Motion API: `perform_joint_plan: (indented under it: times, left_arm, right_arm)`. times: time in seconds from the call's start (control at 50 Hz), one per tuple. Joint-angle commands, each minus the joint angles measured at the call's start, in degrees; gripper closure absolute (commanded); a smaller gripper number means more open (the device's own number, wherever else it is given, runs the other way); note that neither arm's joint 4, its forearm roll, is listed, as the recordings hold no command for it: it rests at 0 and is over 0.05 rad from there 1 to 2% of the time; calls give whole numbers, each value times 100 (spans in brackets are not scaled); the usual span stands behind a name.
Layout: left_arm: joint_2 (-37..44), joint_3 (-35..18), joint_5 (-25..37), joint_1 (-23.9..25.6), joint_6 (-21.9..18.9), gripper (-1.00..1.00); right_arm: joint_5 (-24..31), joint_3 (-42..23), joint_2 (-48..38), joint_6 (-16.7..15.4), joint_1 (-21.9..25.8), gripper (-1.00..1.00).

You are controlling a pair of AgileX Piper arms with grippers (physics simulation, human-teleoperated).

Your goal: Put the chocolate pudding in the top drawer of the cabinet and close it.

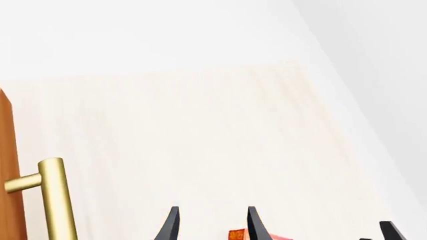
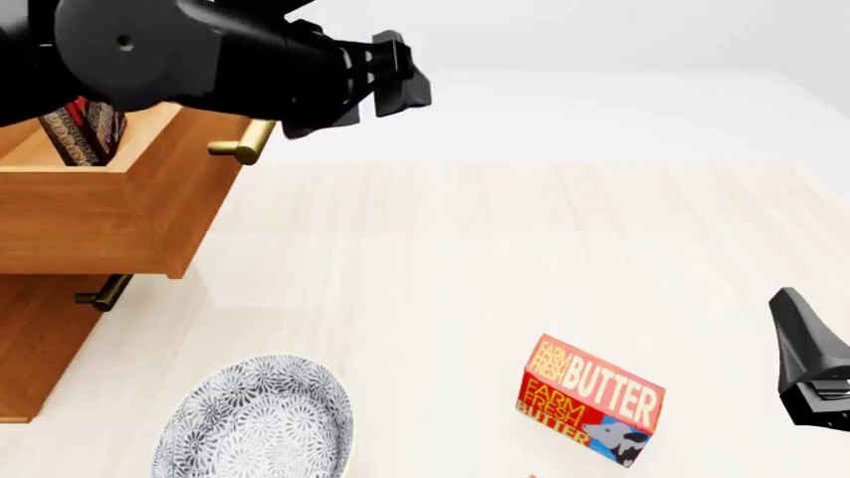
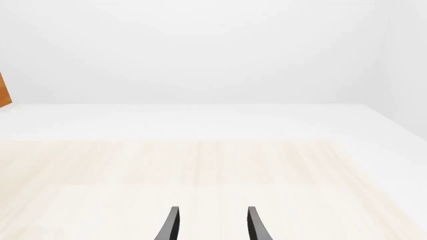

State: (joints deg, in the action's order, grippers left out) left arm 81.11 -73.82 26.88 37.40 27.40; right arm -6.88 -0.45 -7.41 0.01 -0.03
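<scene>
- Cabinet (image 2: pixel 40 349): medium-brown wood, at 9 o'clock of the front view, the largest item I have on screen.
- Top drawer (image 2: pixel 126 214): pulled out and open, front panel facing 3 o'clock. Its brass bar handle (image 2: pixel 243 144) runs along that panel and appears in the left wrist view (image 1: pixel 53 197) to one side of the fingers. The lower drawer handle (image 2: pixel 104 292) sits shut beneath.
- Left gripper (image 2: pixel 398 80): at 11 o'clock, just beyond the drawer front, fingers pointing toward 3 o'clock. The left wrist view shows its fingers apart with nothing between them.
- Chocolate pudding (image 2: pixel 83 131): the dark patterned side shows inside the top drawer at 10 o'clock, standing on edge against the far wall as far as I can tell; part of it is hidden by the arm.
- Key relation, my judgement: the drawer front lies toward 9 o'clock of the left gripper, handle axis across the push line. The left arm is much nearer, so closing falls to it.
- Patterned plate (image 2: pixel 259 418): at 7 o'clock, clear of the drawer's travel.
- Butter box (image 2: pixel 588 398): at 5 o'clock, well apart from the cabinet.
- Right gripper (image 2: pixel 813 363): at 4 o'clock, idle, fingers apart in its own wrist view (image 3: pixel 210 225).
</scene>
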Motion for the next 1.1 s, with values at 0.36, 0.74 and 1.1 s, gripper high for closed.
perform_joint_plan:
  times: [0.36,0.74,1.1]
  left_arm:
    - [13,285,-212,-235,117,-100]
    - [-95,347,-140,-450,-7,-100]
    - [-174,503,-148,-660,-170,-100]
  right_arm:
    - [1,0,2,0,1,-100]
    - [0,0,0,-1,1,-100]
    - [0,0,0,1,0,-100]
